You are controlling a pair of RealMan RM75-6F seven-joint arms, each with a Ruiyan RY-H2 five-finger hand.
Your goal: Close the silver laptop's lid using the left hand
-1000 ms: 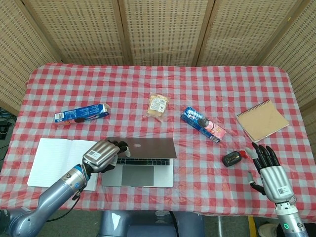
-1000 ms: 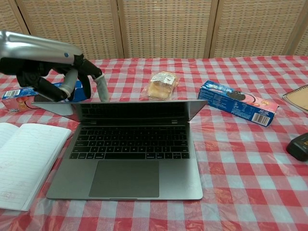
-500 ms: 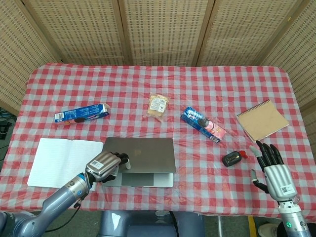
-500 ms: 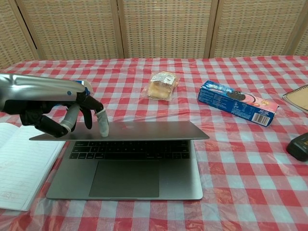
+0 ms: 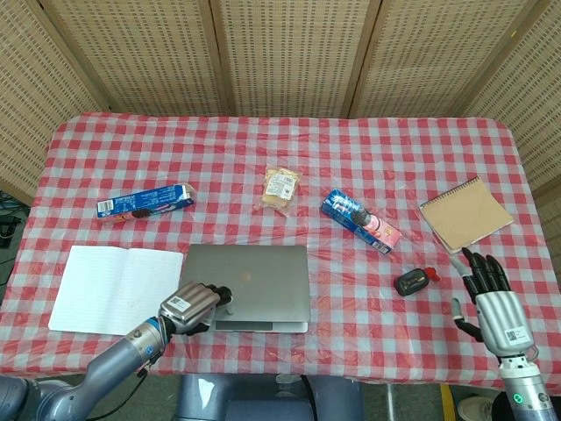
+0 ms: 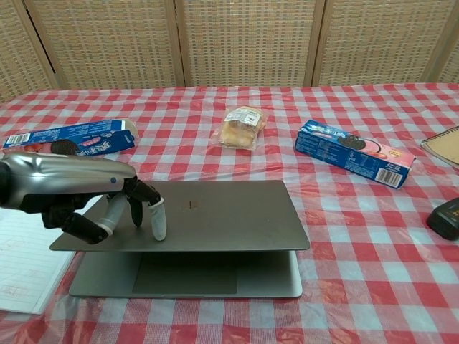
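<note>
Left hand (image 6: 86, 204) fingers (image 6: 158, 218) on laptop lid (image 6: 215, 215). Open notebook (image 5: 114, 288) left of fingers. Snack packet (image 6: 242, 127) behind, biscuit box (image 6: 355, 152) far right.
</note>
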